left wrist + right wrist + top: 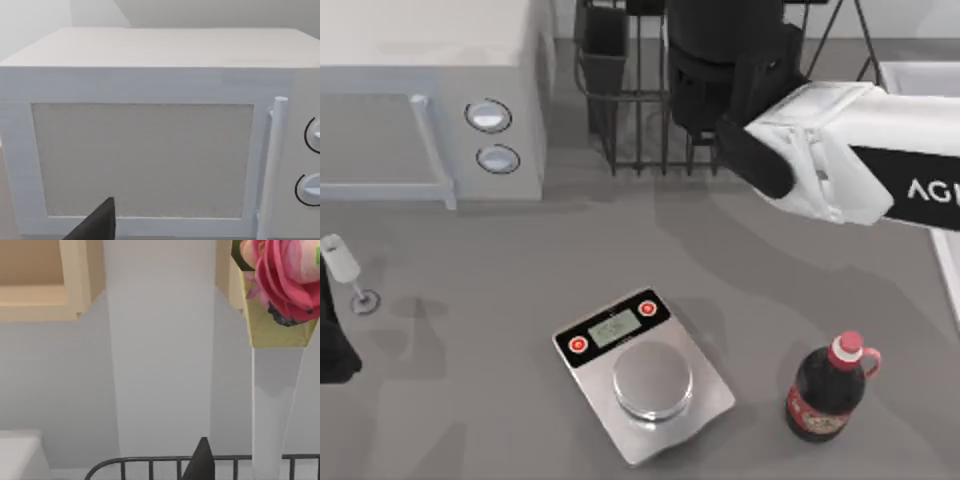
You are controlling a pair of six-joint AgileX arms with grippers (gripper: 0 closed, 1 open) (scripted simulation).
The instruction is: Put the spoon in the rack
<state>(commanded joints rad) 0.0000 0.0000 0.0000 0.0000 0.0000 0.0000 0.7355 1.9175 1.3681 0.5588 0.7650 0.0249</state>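
Your right gripper point(202, 460) over the rack point(640, 110) at table's far edge, finger state cannot tell, rack bars just below it, spoon unseen, left arm point(335, 345) parked at left edge

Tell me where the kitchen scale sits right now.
In the top view, the kitchen scale sits at the table's near centre, with the dark soda bottle to its right and the wine glass far left.

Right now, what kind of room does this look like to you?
Probably a kitchen counter: a white microwave at the top view's left, a black wire dish rack at the back, and a kitchen scale beside a dark bottle.
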